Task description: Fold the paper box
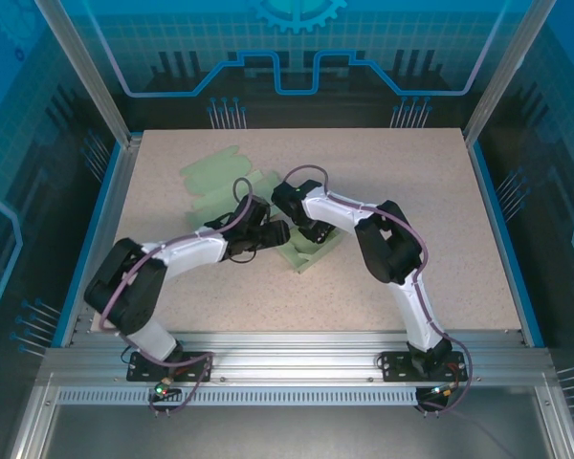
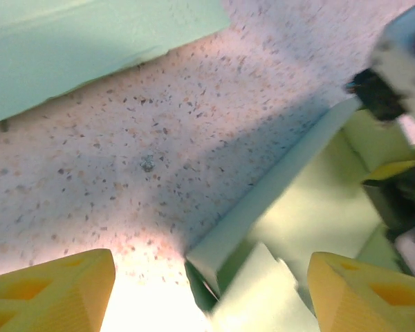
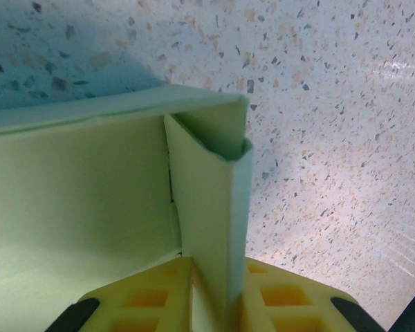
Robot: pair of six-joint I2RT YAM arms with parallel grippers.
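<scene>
The pale green paper box (image 1: pixel 311 251) sits partly folded near the middle of the table, with both arms meeting over it. My right gripper (image 3: pixel 218 297) is opening around a doubled-over side wall (image 3: pixel 214 200) of the box, yellow fingers (image 3: pixel 149 297) close to both faces; the box interior (image 3: pixel 76 194) lies to the left. My left gripper (image 2: pixel 211 297) stands open, its yellow fingers (image 2: pixel 52 290) wide apart. A box corner (image 2: pixel 214 256) and a loose flap (image 2: pixel 263 297) lie between them, touching neither finger. From above, the left gripper (image 1: pixel 277 232) is at the box's left side and the right gripper (image 1: pixel 316 232) at its back.
Flat green paper blanks (image 1: pixel 220 177) lie at the back left of the speckled table (image 1: pixel 411 191); one blank's edge (image 2: pixel 90 48) shows in the left wrist view. Aluminium posts (image 1: pixel 77 67) and a blue rim border the table.
</scene>
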